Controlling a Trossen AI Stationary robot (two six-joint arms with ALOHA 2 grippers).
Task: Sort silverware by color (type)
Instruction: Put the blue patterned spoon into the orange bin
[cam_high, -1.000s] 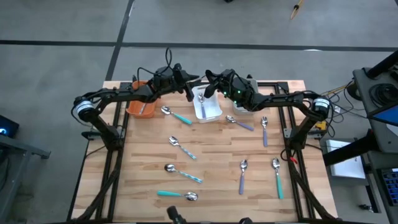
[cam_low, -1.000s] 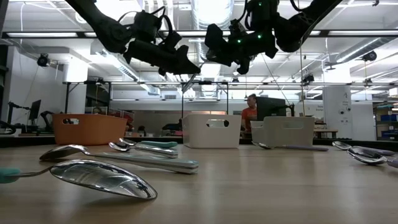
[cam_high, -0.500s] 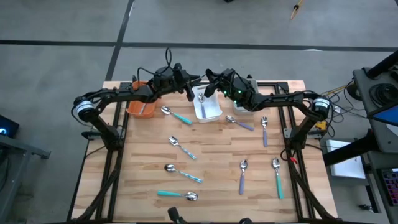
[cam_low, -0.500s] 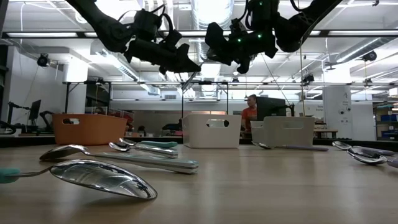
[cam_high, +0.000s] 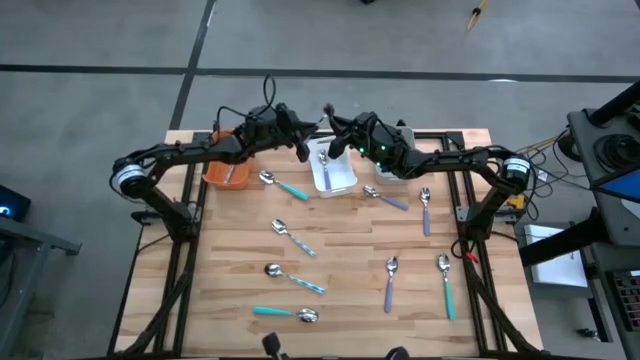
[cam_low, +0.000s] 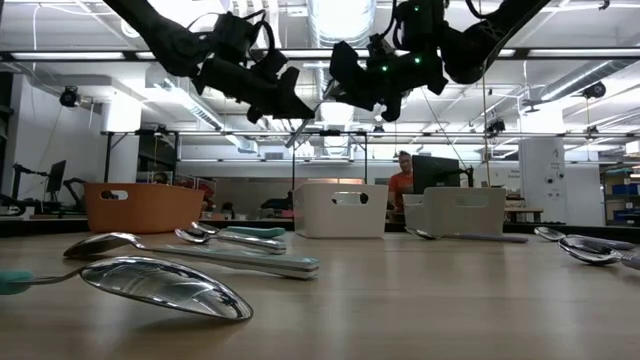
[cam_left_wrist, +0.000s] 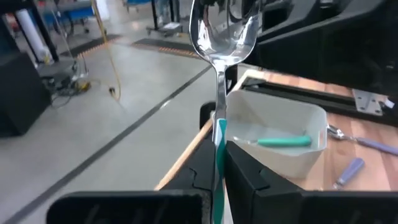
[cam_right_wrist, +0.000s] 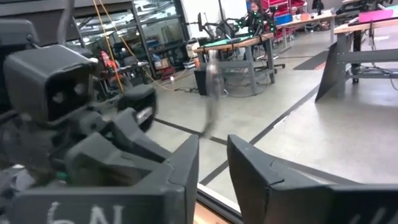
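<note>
While both arms meet high over the far edge of the wooden table (cam_high: 340, 250), the left gripper (cam_left_wrist: 216, 163) has its jaws pinched tight on the striped handle of a spoon (cam_left_wrist: 221, 37), whose shiny bowl stands straight up past the fingertips. The right gripper (cam_right_wrist: 212, 163) faces it from just opposite, jaws partly apart with only a narrow gap between them and nothing in that gap. Below and a little ahead of the left jaws sits the white bin (cam_left_wrist: 306, 121), holding one lavender-handled piece (cam_left_wrist: 283, 141); the orange bin (cam_high: 226, 172) lies back along the left arm, and a third, pale bin (cam_low: 464, 210) sits under the right arm, all three lined along the table's far edge. The rest of the silverware lies well below and nearer the table's front than either pair of jaws: a teal spoon (cam_high: 284, 185) nearest the white bin, two striped pieces (cam_high: 293, 238) in the middle, a teal one (cam_high: 285, 313) by the front edge, and lavender (cam_high: 390, 283) and teal (cam_high: 445, 286) pieces toward the right side. Open board separates most pieces, and the air between the two grippers is tight. On the right gripper's body, pale raised characters show, partly cut off and not readable.
</note>
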